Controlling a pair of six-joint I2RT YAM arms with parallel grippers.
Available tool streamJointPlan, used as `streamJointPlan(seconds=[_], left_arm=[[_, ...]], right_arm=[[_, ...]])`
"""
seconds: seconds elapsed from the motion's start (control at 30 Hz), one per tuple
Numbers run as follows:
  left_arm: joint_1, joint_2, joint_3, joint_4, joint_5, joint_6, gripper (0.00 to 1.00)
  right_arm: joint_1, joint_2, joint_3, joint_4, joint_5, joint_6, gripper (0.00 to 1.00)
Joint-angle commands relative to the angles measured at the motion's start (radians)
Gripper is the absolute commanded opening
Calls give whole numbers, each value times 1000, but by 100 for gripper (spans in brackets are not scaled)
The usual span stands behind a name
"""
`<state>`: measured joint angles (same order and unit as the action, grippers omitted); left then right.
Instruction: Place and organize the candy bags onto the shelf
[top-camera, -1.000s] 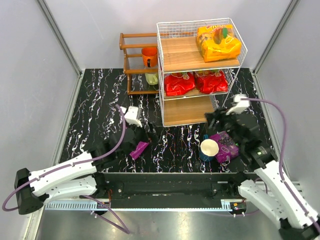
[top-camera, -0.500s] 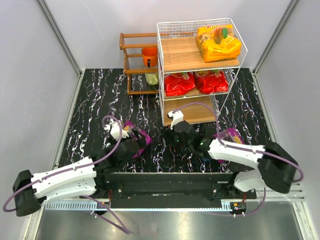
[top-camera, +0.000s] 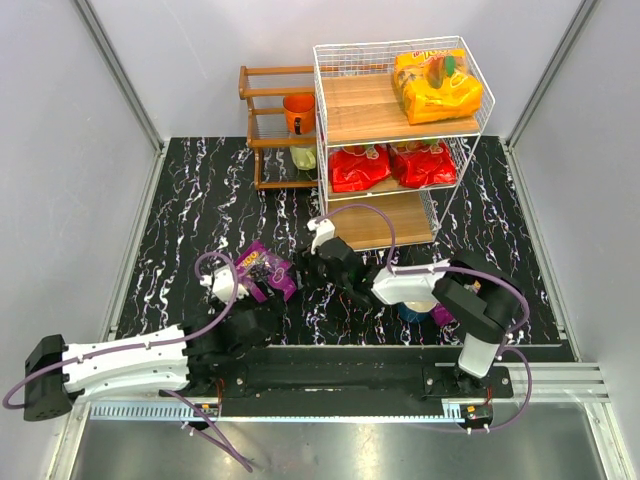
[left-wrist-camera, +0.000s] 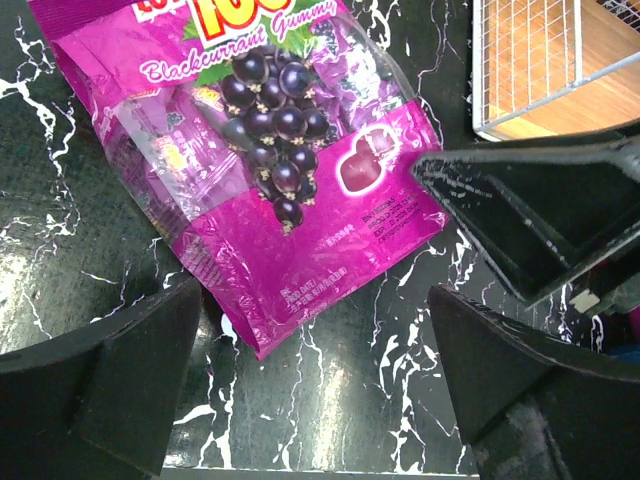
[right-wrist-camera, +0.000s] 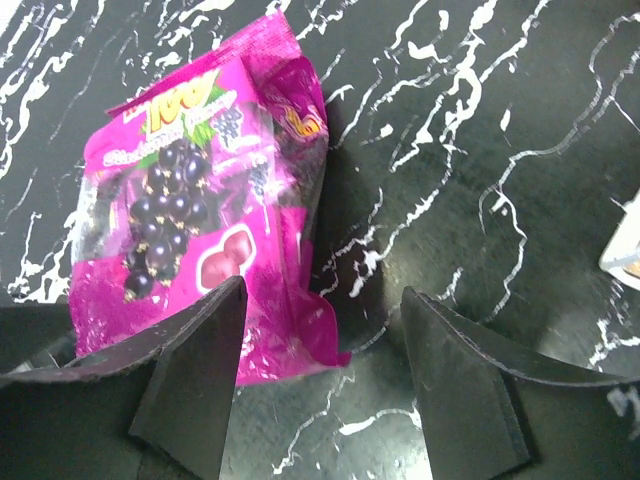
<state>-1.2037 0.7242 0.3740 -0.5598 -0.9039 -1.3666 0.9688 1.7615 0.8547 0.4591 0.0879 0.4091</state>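
Top external: high, behind the arm bases, facing 12 o'clock and downward; distant; whole table (top-camera: 200, 190) and shelf (top-camera: 360, 120) in frame.
Left wrist: close, looking straight down; purple candy bag (left-wrist-camera: 270, 170) at 11 o'clock, shelf corner at 1 o'clock.
Right wrist: close, tilted down; same bag at 9 o'clock.
Shared: that bag, in all three views.

The purple candy bag (left-wrist-camera: 270, 170) carries the only legible print. In the left wrist view, white script just above its pictured blackcurrant cluster (left-wrist-camera: 268, 120) reads "Blackcurrant Gummy". Above that script stand large yellow digits "100", cut off by the frame edge, with red letters beginning "LO" to their left. Small white print below and right of the cluster is too fine to read. The right wrist view shows "100" above the cluster, and the rest is blurred. Lettering on the orange-yellow candy bag (top-camera: 437, 85) is too small to read.
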Motion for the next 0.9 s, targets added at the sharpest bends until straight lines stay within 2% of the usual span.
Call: streamJointPlan(seconds=[0.0, 0.13, 0.23, 0.3, 0.4, 0.43, 0.53, 0.63, 0.87], left_arm=[[-25, 23, -24, -2, -76, -97, 99], [-30, 43, -50, 17, -82, -123, 99], [-31, 52, -72, 49, -84, -124, 99], [-31, 60, -79, 66, -84, -132, 99], [-31, 66, -98, 80, -93, -150, 99], [-31, 64, -101, 86, -99, -150, 99], [-30, 57, -110, 113, -115, -144, 99], [-30, 57, -115, 152, -130, -121, 99], [-30, 110, -116, 212, -142, -127, 97]], right_arm=[[2, 44, 72, 102, -23, 8, 71], [-2, 82, 99, 105, -60, 22, 65], [-10, 95, 104, 110, -85, 33, 50], [-9, 99, 109, 105, -141, 34, 45], [-10, 99, 110, 76, -169, 57, 26], [-10, 96, 107, 73, -180, 59, 17], [-10, 72, 73, 79, -172, 79, 3], [-10, 29, 24, 79, -136, 94, 0], [-10, -65, -63, 56, -99, 108, 0]])
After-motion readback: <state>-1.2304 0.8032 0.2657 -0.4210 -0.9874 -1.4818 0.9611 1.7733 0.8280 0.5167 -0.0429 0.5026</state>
